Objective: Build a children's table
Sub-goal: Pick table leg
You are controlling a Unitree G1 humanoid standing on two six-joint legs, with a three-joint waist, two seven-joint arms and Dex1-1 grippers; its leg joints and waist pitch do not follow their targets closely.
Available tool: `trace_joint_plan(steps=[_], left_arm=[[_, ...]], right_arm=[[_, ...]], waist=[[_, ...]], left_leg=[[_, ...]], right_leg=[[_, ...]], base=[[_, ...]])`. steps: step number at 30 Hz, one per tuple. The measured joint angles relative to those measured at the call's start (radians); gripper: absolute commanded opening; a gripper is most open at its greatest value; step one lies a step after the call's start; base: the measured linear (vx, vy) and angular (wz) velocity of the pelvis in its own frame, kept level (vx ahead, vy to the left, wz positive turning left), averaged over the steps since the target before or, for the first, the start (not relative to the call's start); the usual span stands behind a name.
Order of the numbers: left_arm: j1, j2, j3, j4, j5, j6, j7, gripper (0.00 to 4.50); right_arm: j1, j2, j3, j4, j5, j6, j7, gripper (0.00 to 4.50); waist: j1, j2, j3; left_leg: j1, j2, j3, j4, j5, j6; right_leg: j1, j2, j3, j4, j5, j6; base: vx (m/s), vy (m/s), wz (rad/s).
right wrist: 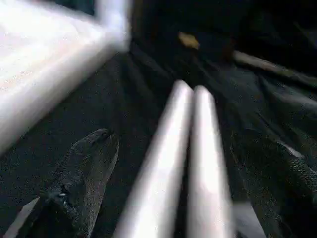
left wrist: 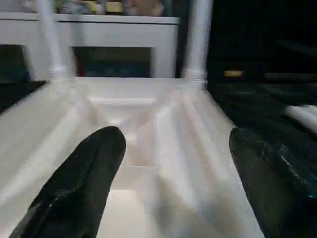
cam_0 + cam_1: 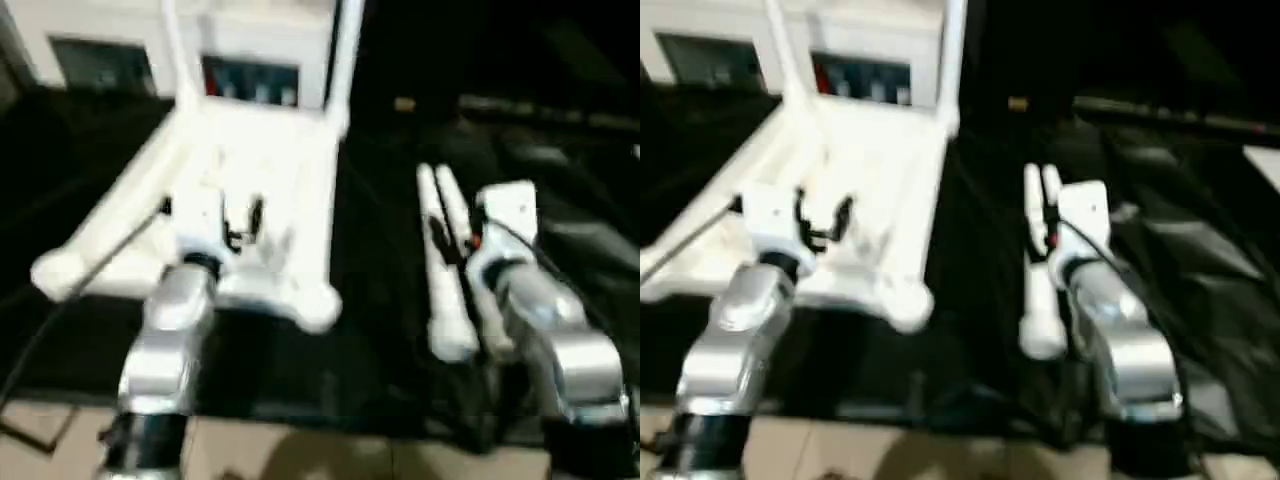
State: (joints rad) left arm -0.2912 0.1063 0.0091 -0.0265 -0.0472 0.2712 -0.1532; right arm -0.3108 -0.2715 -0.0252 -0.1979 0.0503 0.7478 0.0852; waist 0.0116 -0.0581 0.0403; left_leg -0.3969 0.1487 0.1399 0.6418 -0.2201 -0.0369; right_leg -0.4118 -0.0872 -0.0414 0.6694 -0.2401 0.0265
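The children's table top [image 3: 270,170] lies upside down on the black cloth, ribbed underside up. Two white legs [image 3: 345,50] stand upright in its far corner sockets. Two more legs [image 3: 445,270] lie loose side by side on the cloth to its right. My left gripper [image 2: 176,136] hovers over the underside near the top's front edge, open, with nothing between its fingers [image 2: 99,163]. My right gripper [image 1: 173,141] is low over the two loose legs [image 1: 193,163], open, one finger [image 1: 89,163] on each side of the pair and apart from them.
A white cabinet with glass doors [image 3: 250,60] stands right behind the table top. The black-draped work table ends at a front edge [image 3: 320,415], with pale floor below. Crumpled black cloth [image 3: 590,230] spreads out to the right. A thin cable [image 3: 90,270] crosses the left side.
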Motion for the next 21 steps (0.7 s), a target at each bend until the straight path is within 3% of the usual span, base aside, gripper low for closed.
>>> trace_joint_plan(steps=[1,3,6,11,16,21], left_arm=[[0.0,0.012,-0.024,-0.004,-0.004,0.006,-0.039,3.92],[0.0,0.051,-0.062,-0.028,-0.038,0.026,-0.126,3.95],[0.008,0.156,-0.133,-0.12,-0.123,0.088,-0.331,3.96],[0.015,0.282,-0.211,-0.218,-0.192,0.169,-0.54,3.96],[0.016,0.338,-0.252,-0.277,-0.235,0.23,-0.639,3.96],[0.015,0.345,-0.258,-0.285,-0.25,0.267,-0.651,3.96]], right_arm=[[-0.022,0.001,-0.013,0.014,0.025,0.035,0.022,3.99],[-0.055,0.014,-0.037,0.03,0.081,0.077,0.057,4.17],[-0.114,0.015,-0.06,0.079,0.119,0.158,0.069,4.44],[-0.161,0.008,-0.057,0.165,0.134,0.249,0.1,4.44],[-0.214,0.022,-0.044,0.263,0.154,0.322,0.133,4.44],[-0.229,0.036,-0.017,0.356,0.163,0.358,0.144,4.44]], waist=[[-0.001,-0.001,0.002],[-0.004,-0.001,0.002],[-0.005,0.0,0.003],[-0.008,0.001,0.005],[-0.007,0.001,0.005],[-0.004,0.0,0.005]], left_leg=[[0.012,0.005,0.005,-0.018,0.009,-0.017],[0.016,0.016,0.006,-0.027,0.015,-0.028],[0.017,0.028,0.004,-0.029,0.022,-0.039],[0.022,0.03,0.008,-0.03,0.024,-0.043],[0.023,0.03,0.012,-0.03,0.025,-0.043],[0.022,0.031,0.015,-0.03,0.025,-0.043]], right_leg=[[0.004,0.005,0.0,-0.009,0.008,-0.007],[0.008,0.015,-0.002,-0.015,0.015,-0.015],[0.008,0.03,-0.003,-0.02,0.023,-0.025],[0.007,0.03,0.0,-0.022,0.03,-0.028],[0.007,0.03,0.002,-0.024,0.032,-0.032],[0.007,0.03,0.002,-0.024,0.03,-0.033]], base=[[-0.068,-0.13,-0.06],[-0.056,-0.075,-0.06],[-0.07,-0.076,-0.09],[0.0,0.0,0.0],[0.0,0.0,0.0],[0.0,0.0,0.0]])
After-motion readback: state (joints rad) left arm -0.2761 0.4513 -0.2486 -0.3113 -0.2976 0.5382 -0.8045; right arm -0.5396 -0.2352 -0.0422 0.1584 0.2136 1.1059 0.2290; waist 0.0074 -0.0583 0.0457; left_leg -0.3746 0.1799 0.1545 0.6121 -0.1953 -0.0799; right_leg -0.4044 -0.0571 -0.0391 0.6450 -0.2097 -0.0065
